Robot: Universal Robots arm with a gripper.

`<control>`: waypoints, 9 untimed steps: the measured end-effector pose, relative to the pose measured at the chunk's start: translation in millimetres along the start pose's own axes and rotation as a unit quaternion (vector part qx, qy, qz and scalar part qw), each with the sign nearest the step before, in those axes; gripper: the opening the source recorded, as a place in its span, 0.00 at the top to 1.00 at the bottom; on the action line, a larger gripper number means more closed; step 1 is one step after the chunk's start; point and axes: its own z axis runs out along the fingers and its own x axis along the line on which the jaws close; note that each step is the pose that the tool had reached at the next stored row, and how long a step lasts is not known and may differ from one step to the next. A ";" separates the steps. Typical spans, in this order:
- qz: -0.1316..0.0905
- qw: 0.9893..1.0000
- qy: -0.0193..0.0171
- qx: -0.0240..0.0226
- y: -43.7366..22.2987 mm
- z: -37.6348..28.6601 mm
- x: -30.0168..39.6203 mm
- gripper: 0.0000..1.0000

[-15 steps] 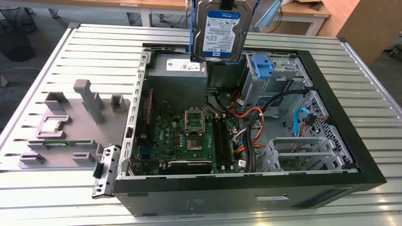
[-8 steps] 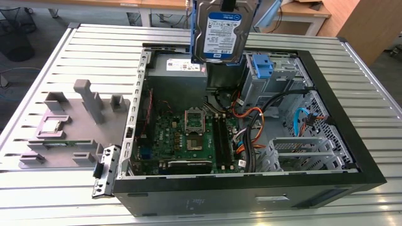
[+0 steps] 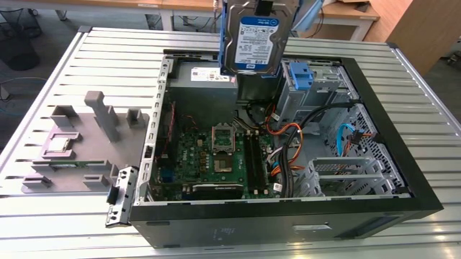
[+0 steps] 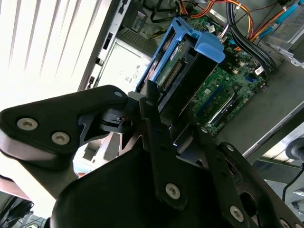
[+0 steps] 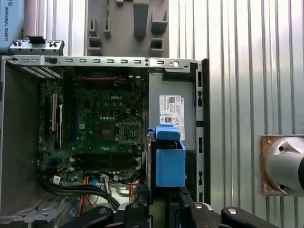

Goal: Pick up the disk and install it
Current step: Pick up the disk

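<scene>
Closest to the wrist cameras is the black gripper (image 4: 171, 107), and its two fingers (image 4: 159, 133) are clamped on opposite sides of the disk (image 4: 183, 61), gripping it at one end. In both wrist views the disk is seen edge-on, so its blue plastic frame is what shows most. In the exterior view the disk (image 3: 252, 43) hangs upright in the air with its blue-and-white label facing the camera and its silver body edged in blue. It is held above the open computer case (image 3: 288, 216), over the far part of the case, clear of the parts inside. Under it in the first wrist view is the grey power supply (image 5: 171, 95) with a white sticker, and the green circuit board (image 5: 95, 128) lies just beside that. A bundle of orange, black and blue cables (image 3: 284, 140) runs between the board and the metal drive bay (image 3: 324, 91) on the exterior view's right. A bare blue bracket (image 3: 299, 75) stands at the top of that bay, near the hanging disk but apart from it. The case lies on its side with its cover off on a ribbed metal counter (image 3: 58, 232). On the exterior view's left, beside the case, a grey moulded holder (image 3: 94, 135) sits on the counter, with a small pale square piece (image 3: 60, 144) in one of its recesses. Beyond the counter stand wooden desks (image 3: 346, 13).
</scene>
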 end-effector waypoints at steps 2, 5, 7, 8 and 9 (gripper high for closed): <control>0.000 1.000 0.000 0.000 -1.1 -0.2 3.4 0.65; 0.000 1.000 0.000 0.000 -2.1 -0.4 7.5 0.65; 0.000 1.000 0.000 0.000 -2.6 -0.4 9.4 0.65; 0.000 1.000 0.000 0.000 -2.8 -0.5 10.4 0.65; 0.000 1.000 0.000 0.000 -3.1 -0.5 11.3 0.65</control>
